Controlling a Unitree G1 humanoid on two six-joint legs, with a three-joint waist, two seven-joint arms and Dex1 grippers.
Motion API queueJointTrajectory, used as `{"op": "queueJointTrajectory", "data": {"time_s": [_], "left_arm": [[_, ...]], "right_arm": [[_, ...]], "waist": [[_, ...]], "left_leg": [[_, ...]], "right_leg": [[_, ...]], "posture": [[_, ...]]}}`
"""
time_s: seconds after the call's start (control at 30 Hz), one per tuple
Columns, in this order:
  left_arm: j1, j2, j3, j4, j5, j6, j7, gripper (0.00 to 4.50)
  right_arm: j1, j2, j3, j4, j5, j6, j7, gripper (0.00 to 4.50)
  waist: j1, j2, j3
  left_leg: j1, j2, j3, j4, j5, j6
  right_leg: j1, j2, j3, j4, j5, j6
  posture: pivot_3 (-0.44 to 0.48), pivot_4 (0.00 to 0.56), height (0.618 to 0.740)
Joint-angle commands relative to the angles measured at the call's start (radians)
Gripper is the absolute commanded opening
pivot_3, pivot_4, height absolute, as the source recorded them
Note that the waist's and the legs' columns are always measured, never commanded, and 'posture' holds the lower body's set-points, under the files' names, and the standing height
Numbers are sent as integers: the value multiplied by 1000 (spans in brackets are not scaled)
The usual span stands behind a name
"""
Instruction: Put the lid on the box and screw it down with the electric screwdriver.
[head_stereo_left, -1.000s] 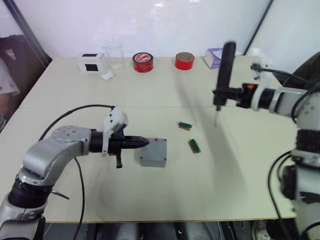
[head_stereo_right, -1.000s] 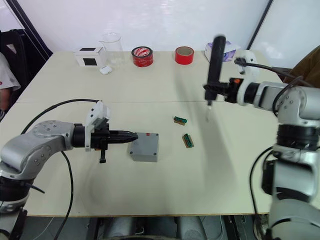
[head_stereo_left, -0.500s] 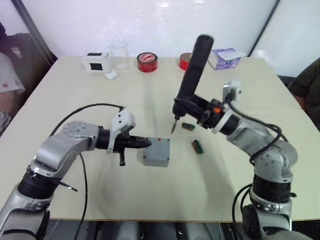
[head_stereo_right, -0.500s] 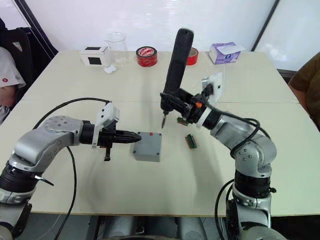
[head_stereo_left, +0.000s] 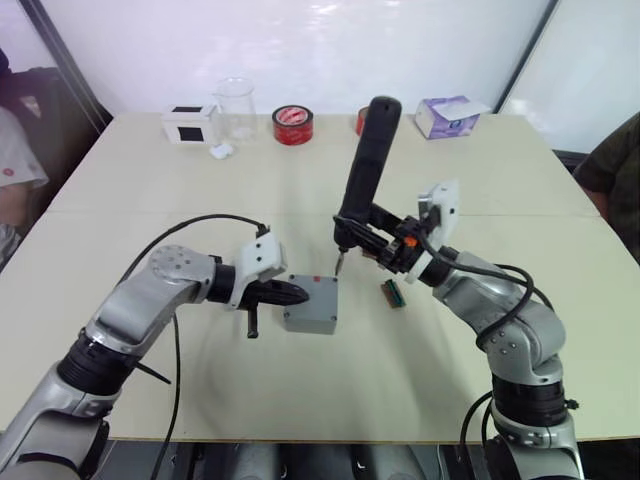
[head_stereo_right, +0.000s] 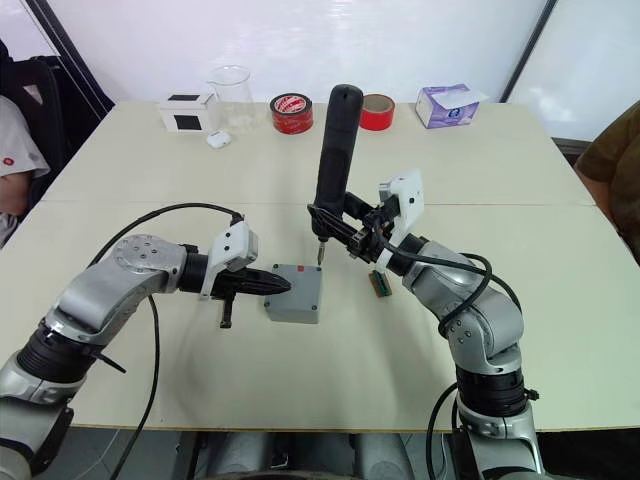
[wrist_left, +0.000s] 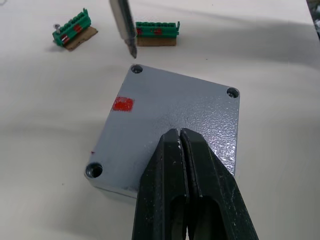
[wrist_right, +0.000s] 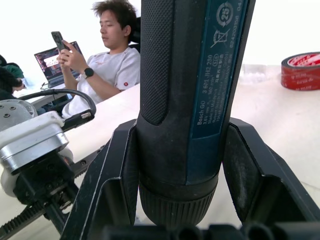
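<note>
Lid on box | left gripper closed, pressing it | right gripper clamps electric screwdriver, bit at corner hole

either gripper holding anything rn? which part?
Right gripper grips the electric screwdriver around its lower body, near the bit end. Left gripper holds nothing; its shut fingers rest on the lid.

A wide beige table is carrying everything. Near its middle a small square grey metal box is sitting, and two small green connector pieces are lying just beside it. Along the far edge a white box with a black square, a clear glass beaker, a small white object, two red tape rolls and a purple tissue box are standing in a row.
</note>
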Motion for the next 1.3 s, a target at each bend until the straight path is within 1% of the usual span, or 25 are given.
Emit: {"op": "queueJointTrajectory", "data": {"time_s": [0.03,0.47,0.67,0.8,0.93,1.1,1.3], "left_arm": [[9,-4,-8,-3,23,-1,-1,0],[22,-11,-4,1,33,-4,-1,0],[26,-12,-5,11,37,-12,0,0],[35,-15,-10,7,41,-14,5,0],[41,-19,-11,2,43,-10,10,0],[49,-20,-11,0,47,-9,8,0],[63,-17,-13,-5,49,-7,9,0]], "right_arm": [[1,2,1,-34,-3,-56,9,1789],[41,-7,52,-14,-64,-100,20,1789],[78,-29,105,3,-133,-135,31,1789],[95,-28,135,25,-170,-148,14,1789],[76,6,151,43,-181,-165,-13,1789],[73,11,169,51,-202,-177,-13,1789],[127,-7,204,87,-263,-161,-41,1789]], "waist": [[1,0,0],[0,0,0],[0,0,-1],[0,-1,-1],[-1,-1,-2],[-1,-2,-2],[-1,-3,-10]], "left_leg": [[0,0,0,0,0,0],[1,0,0,0,0,0],[2,0,0,0,0,0],[6,0,0,0,0,0],[17,0,-1,-1,0,0],[18,0,-1,-1,0,0],[18,1,-1,-1,0,0]], "right_leg": [[0,0,0,0,0,0],[1,0,0,0,0,0],[2,0,0,0,0,0],[6,0,0,0,0,0],[16,0,0,-1,-2,-4],[16,0,0,0,-2,-4],[16,0,0,0,-2,-4]], "posture": [[0,150,740],[0,150,740],[0,150,740],[0,150,740],[0,150,740],[0,150,740],[0,150,740]]}}
